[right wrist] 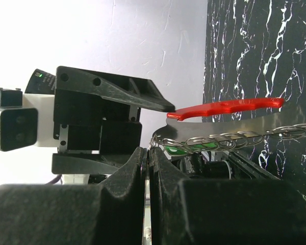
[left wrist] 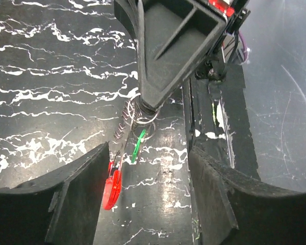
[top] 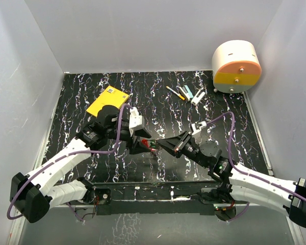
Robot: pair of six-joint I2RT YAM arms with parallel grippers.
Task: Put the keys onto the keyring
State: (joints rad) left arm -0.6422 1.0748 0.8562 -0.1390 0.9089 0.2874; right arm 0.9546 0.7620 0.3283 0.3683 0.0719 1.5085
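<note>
My right gripper [top: 159,144] is shut on a thin wire keyring [left wrist: 144,113] and holds it well above the black marbled table [top: 158,102]. From the ring hang a red key [left wrist: 112,181], a silver key [left wrist: 123,139] and a small green piece [left wrist: 138,145]. In the right wrist view the pads [right wrist: 137,168] pinch the ring, with the red key [right wrist: 229,107], the silver key [right wrist: 275,122] and a chain of rings [right wrist: 219,139] stretching right. My left gripper [top: 141,144] is open; its fingers [left wrist: 66,204] straddle the hanging keys, the red key beside the left finger.
A yellow box [top: 108,101] lies at the back left. Pens and markers [top: 186,93] lie at the back right. A round white, orange and yellow container [top: 236,66] stands in the far right corner. The arms' base rail [top: 153,188] runs along the near edge.
</note>
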